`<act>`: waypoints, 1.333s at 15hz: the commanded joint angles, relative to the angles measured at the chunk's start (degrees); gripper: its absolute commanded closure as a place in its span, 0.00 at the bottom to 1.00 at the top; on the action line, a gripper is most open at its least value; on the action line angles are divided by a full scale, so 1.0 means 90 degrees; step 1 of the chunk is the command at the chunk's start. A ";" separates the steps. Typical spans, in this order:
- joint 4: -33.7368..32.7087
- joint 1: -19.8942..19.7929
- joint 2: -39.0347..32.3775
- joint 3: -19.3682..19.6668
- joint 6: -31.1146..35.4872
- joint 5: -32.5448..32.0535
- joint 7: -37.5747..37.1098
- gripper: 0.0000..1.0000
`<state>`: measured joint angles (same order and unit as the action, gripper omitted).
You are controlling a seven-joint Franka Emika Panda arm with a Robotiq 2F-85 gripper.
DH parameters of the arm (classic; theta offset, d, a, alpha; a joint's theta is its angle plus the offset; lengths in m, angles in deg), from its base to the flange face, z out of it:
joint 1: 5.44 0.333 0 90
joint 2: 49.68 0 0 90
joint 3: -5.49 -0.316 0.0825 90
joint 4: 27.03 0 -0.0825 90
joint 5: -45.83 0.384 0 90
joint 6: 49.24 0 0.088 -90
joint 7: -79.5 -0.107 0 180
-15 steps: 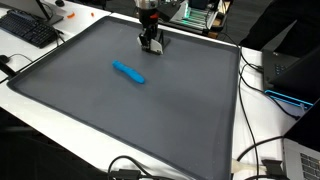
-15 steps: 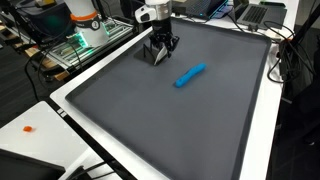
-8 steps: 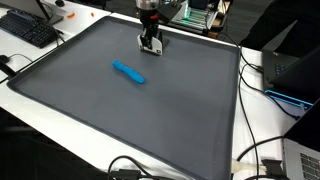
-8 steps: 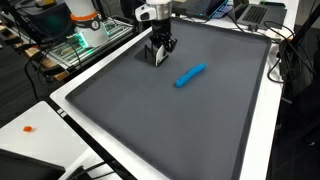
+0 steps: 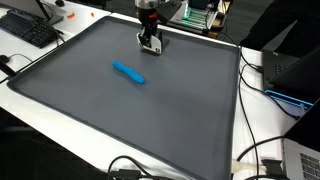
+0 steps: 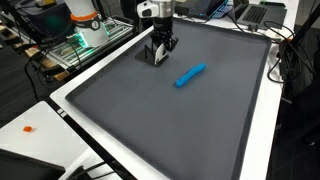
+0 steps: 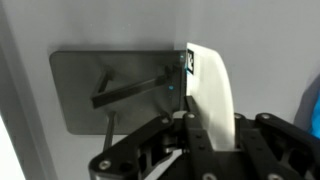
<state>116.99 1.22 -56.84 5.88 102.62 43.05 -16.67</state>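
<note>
My gripper [image 5: 150, 43] stands low over the far edge of the dark grey mat [image 5: 150, 120], also seen in the other exterior view [image 6: 160, 50]. In the wrist view its fingers [image 7: 205, 125] are shut on a flat white object [image 7: 212, 85] with a curved edge, held upright between them. A blue elongated object [image 5: 128, 72] lies flat on the mat, well apart from the gripper; it also shows in an exterior view [image 6: 190, 75] and at the right edge of the wrist view [image 7: 313, 105].
A grey metal plate with a thin rod [image 7: 110, 90] lies below the gripper. A keyboard [image 5: 28, 28] sits beside the mat, cables [image 5: 255, 150] run along one side, and electronics with green parts [image 6: 80, 40] stand behind the mat's edge.
The fingers look drawn closer together on the white object than one second ago. The arm has hardly moved, and the blue object has not moved.
</note>
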 commanded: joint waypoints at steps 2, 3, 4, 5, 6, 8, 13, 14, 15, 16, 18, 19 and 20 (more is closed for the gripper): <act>-0.0186 0.0001 0.0477 -0.0055 -0.0695 -0.0245 -0.0009 0.98; -0.0273 -0.0031 0.0567 -0.0129 -0.0918 -0.0076 0.0219 0.98; -0.0330 -0.0048 0.0640 -0.0168 -0.1018 -0.0062 0.0428 0.98; -0.0433 -0.0074 0.0697 -0.0224 -0.1100 0.0068 0.0882 0.98; -0.0489 -0.0081 0.0756 -0.0245 -0.1129 -0.0016 0.1140 0.98; -0.0691 -0.0083 0.0762 -0.0326 -0.1112 0.0157 0.2004 0.98; -0.1239 -0.0064 0.0532 -0.0458 -0.1160 0.0497 0.4043 0.98; -0.1333 -0.0064 0.0481 -0.0477 -0.1181 0.0575 0.4457 0.98; -0.1460 -0.0062 0.0397 -0.0496 -0.1216 0.0681 0.4884 0.98; -0.1570 -0.0062 0.0322 -0.0512 -0.1266 0.0771 0.5303 0.98; -0.1823 -0.0059 0.0147 -0.0543 -0.1419 0.0942 0.6115 0.98; -0.1953 -0.0056 0.0049 -0.0556 -0.1498 0.0992 0.6496 0.98; -0.2067 -0.0056 -0.0035 -0.0567 -0.1575 0.1032 0.6872 0.98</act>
<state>102.07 1.13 -54.30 1.53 91.45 50.29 36.06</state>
